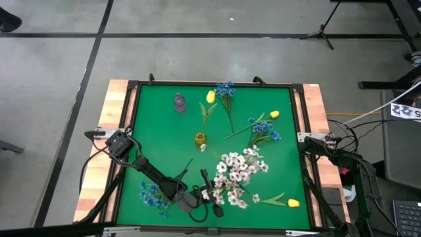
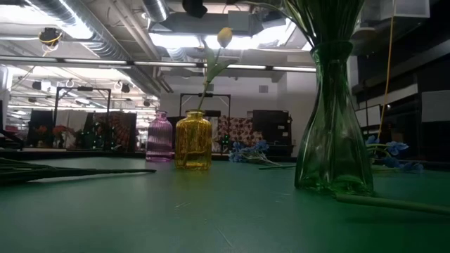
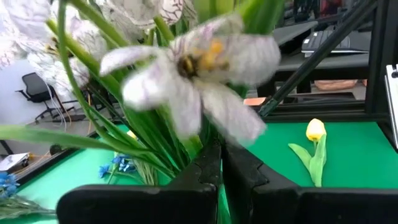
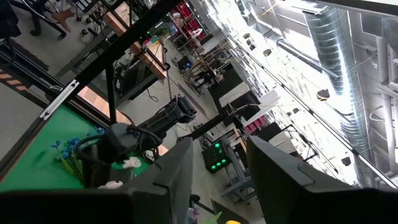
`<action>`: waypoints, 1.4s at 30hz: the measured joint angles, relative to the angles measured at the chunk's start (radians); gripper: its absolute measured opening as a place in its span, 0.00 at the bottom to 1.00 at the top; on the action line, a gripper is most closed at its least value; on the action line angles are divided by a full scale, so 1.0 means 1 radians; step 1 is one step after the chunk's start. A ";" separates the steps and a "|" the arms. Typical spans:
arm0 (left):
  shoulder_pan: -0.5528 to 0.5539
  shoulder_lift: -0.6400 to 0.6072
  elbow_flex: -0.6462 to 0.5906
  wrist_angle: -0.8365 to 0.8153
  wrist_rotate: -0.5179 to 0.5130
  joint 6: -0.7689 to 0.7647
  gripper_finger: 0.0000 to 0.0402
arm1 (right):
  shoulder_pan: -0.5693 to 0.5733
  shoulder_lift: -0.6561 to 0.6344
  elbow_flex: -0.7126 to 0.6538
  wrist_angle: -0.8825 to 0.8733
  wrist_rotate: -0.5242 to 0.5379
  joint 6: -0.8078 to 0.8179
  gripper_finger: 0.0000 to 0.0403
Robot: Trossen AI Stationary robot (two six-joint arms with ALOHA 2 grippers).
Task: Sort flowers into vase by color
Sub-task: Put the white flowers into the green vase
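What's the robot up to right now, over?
Left gripper shut on white flowers. Right gripper open, idle off the table's right. One yellow bud in yellow vase. Nothing blocking.

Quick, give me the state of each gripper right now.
Left gripper: shut on a green stem among the white flowers.
Right gripper: open, holding nothing, parked off the table's right edge.

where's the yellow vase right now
In the high view the yellow vase stands near the middle of the green mat, just left of the white flowers, with the purple vase farther back.
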 joint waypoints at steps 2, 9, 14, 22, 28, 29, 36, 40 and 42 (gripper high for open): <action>0.001 0.000 0.000 0.002 0.000 0.000 0.01 | 0.000 0.000 0.000 0.000 0.000 0.000 0.38; 0.002 0.000 0.000 0.005 0.000 -0.002 0.01 | 0.000 0.000 0.000 0.000 0.000 0.000 0.38; 0.001 0.000 -0.001 0.028 -0.001 0.059 0.06 | 0.000 0.000 0.000 0.000 0.000 0.000 0.38; -0.004 0.001 -0.001 0.029 -0.001 0.110 0.21 | 0.000 0.000 0.000 0.000 0.000 0.000 0.38; -0.009 0.001 -0.001 0.029 -0.013 0.131 0.35 | 0.000 0.000 0.000 0.000 0.000 0.000 0.38; -0.012 0.001 -0.001 0.030 -0.025 0.141 0.37 | 0.000 0.000 0.000 0.000 0.000 0.000 0.38; -0.048 0.001 -0.001 0.033 -0.122 0.189 0.45 | 0.000 0.000 0.000 -0.020 0.000 0.000 0.38; -0.072 0.001 -0.001 0.036 -0.124 0.158 0.46 | 0.001 0.000 0.000 -0.023 0.000 0.000 0.38; -0.086 0.001 -0.001 0.037 -0.124 0.151 0.45 | 0.001 0.000 0.000 -0.024 0.000 0.000 0.38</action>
